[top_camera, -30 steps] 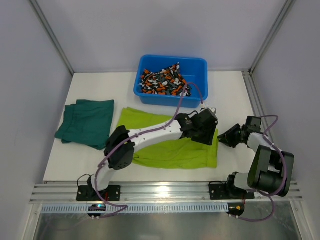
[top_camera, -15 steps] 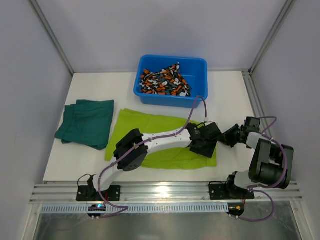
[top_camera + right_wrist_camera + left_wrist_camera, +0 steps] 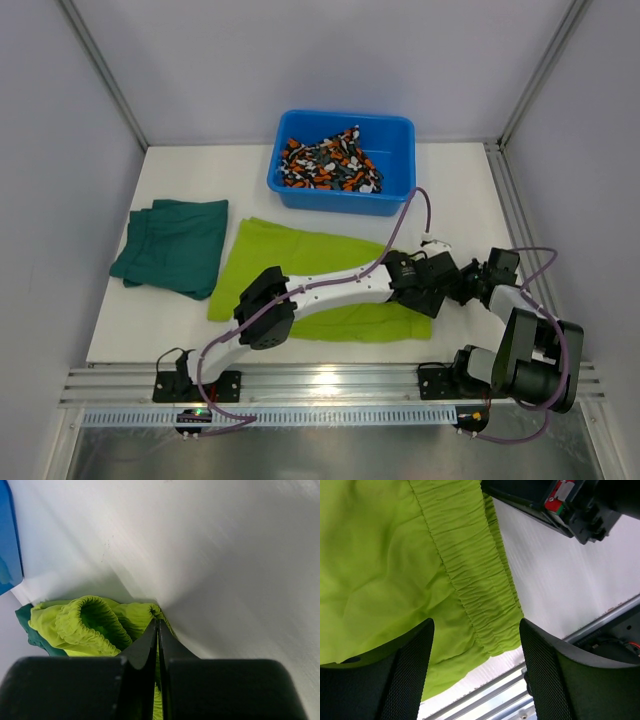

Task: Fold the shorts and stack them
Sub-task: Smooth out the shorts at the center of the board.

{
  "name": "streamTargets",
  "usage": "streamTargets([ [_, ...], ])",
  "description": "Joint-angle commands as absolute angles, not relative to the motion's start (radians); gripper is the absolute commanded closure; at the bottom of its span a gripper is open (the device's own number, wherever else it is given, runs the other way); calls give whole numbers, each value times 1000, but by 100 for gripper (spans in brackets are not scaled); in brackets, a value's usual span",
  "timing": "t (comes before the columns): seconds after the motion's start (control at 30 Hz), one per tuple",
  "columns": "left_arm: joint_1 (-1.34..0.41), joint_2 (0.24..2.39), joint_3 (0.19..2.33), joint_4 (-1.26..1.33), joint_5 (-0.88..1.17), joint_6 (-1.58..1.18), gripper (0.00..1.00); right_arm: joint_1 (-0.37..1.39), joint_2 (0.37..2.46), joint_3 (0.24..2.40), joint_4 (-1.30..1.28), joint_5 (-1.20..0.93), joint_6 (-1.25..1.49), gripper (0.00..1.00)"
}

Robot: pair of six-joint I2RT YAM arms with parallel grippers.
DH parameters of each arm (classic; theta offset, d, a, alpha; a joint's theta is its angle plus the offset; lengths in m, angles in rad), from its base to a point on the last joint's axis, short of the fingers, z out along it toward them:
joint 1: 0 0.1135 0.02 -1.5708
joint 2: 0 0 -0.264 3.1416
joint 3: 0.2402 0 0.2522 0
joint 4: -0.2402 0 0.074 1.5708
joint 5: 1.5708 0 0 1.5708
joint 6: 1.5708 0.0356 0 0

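At centre, lime shorts (image 3: pixel 290 255) crosswise, waistband (image 3: pixel 470 580) right

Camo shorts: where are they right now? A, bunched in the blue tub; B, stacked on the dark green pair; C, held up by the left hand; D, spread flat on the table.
A: the camo shorts lie crumpled inside the tub at the far side of the table.

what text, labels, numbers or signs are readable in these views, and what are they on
No text can be read.
red sticker on the black hardware at the top of the left wrist view: white marks, too blurred to read.
lime shorts, blue tub: no writing seen.
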State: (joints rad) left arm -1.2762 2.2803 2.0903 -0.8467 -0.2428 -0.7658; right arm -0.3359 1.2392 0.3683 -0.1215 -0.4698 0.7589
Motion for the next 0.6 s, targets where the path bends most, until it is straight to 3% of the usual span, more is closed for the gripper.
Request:
streamTargets([
  [0.0,-1279,2322,2140,-864,-261,-732,28,-337,1212,362,-126,-411,740,96],
  [0.33,-1250,2430,2210,-882,-115,-709,26,-336,1184,336,-141,-387,632,97],
  [0.4,-1249,2425,2201,-882,-129,-715,39,-337,1193,336,-143,-385,629,96],
  [0.43,-1249,2416,2178,-879,-130,-719,56,-337,1193,336,-141,-385,629,96],
  [0.53,-1250,2382,2119,-850,-115,-730,82,-337,1195,344,-127,-383,643,96],
  [0.57,-1250,2372,2102,-842,-110,-736,100,-337,1196,351,-129,-382,647,97],
])
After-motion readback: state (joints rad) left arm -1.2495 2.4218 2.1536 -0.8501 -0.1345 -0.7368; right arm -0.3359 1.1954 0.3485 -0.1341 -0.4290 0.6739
